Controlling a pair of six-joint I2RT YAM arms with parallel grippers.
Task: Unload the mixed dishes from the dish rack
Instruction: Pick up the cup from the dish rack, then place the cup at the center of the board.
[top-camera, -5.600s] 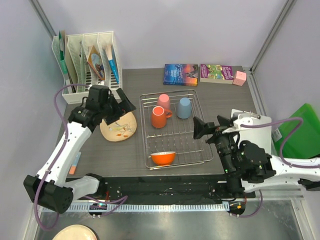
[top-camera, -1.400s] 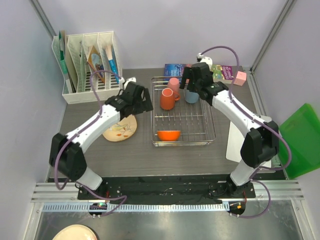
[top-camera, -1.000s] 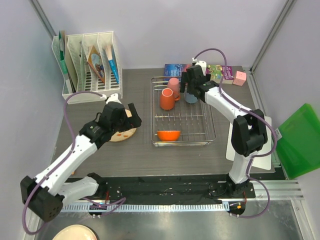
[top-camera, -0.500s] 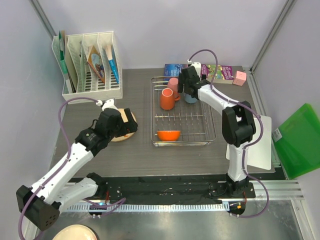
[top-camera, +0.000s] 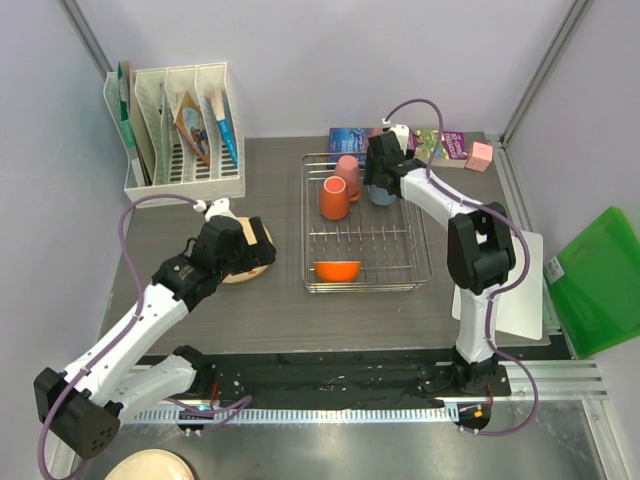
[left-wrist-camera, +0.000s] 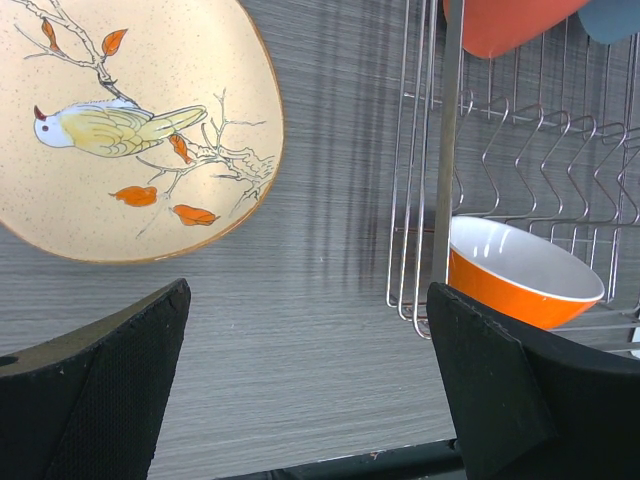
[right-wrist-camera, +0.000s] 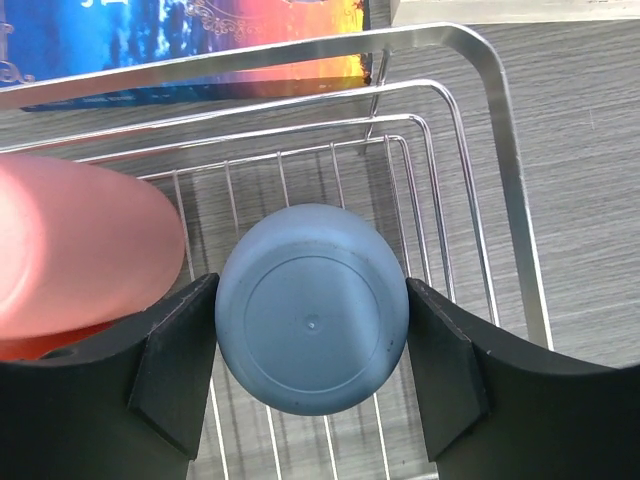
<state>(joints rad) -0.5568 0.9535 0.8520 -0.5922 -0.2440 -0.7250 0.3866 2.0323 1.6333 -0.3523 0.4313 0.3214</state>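
Right arm: rises beside the right side of the dish rack (top-camera: 425, 240), then bends back over the rack's far right corner, with the wrist pointing down
Right gripper (right-wrist-camera: 310, 282): lowered into the rack's far right corner, one finger on each side of the light blue cup (right-wrist-camera: 311, 322)
Right jaws: narrowed onto the cup, both pads against its sides with no gap showing
Light blue cup: upside down on the rack's wires, base up, in the far right corner
Left arm: slants from the near table edge towards the rack, with the wrist ending just left of it
Left gripper (left-wrist-camera: 308, 290): hovers over the floral plate, left of the rack
Left jaws: spread wide, nothing between them
Floral plate (left-wrist-camera: 120, 130): flat on the table left of the rack, with a bird and branch painted on it
Pink cup (top-camera: 347, 168): in the far part of the rack, just left of the blue cup
Orange mug (top-camera: 333, 200): in the rack, beside the pink cup on its near side
Orange bowl (top-camera: 337, 270): tilted at the rack's near edge, white inside showing
Book (right-wrist-camera: 180, 40): on the table just beyond the rack's far rim
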